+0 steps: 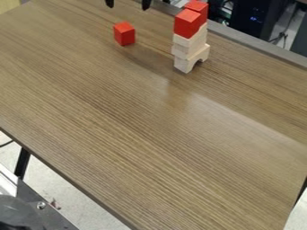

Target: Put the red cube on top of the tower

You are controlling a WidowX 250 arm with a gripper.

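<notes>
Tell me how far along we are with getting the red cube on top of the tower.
Already standing is the tower, pale wooden blocks with red blocks at its top. Nothing is in hand: the hand is open, with nothing between its fingertips. The loose red cube sits on the table apart from the tower, so grasping, lifting and placing it look left to do.
</notes>
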